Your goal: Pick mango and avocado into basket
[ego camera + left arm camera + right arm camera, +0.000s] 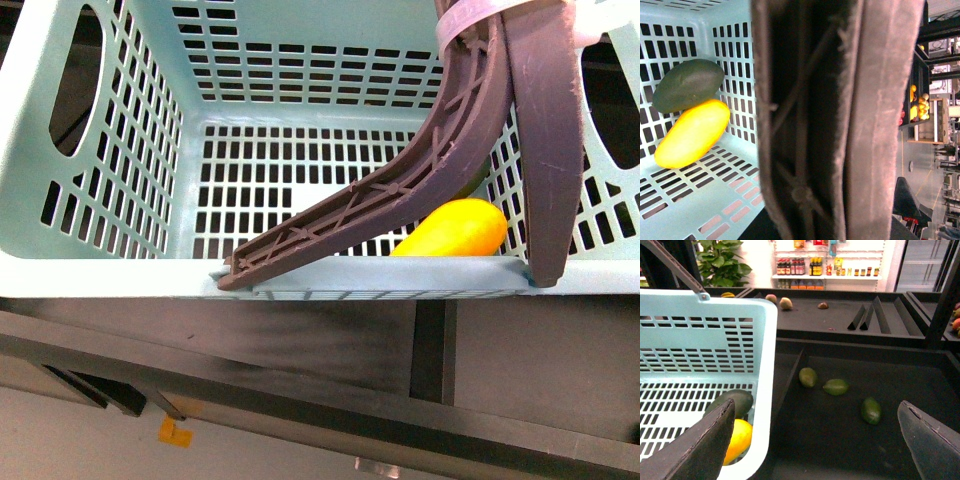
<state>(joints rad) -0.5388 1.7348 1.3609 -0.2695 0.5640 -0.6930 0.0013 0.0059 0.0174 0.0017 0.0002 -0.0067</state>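
The light teal basket point(110, 270) fills the front view, raised above the floor, with my left gripper's brown ribbed fingers over its rim. The yellow mango point(455, 230) lies on its grid floor by the right wall. In the left wrist view the mango point(692, 134) touches the dark green avocado point(688, 85) in a basket corner. My left gripper is shut on the basket's rim. My right gripper point(817, 445) is open and empty beside the basket's rim point(765, 390), above a dark bin; the mango point(739, 439) and avocado point(740, 401) show through the basket's open top.
Three loose green avocados point(836, 386) lie in the dark produce bin point(850, 440) under my right gripper. More black bins with a few fruits point(785, 303) stand behind, then store shelves. A dark metal frame point(430, 350) shows below the basket.
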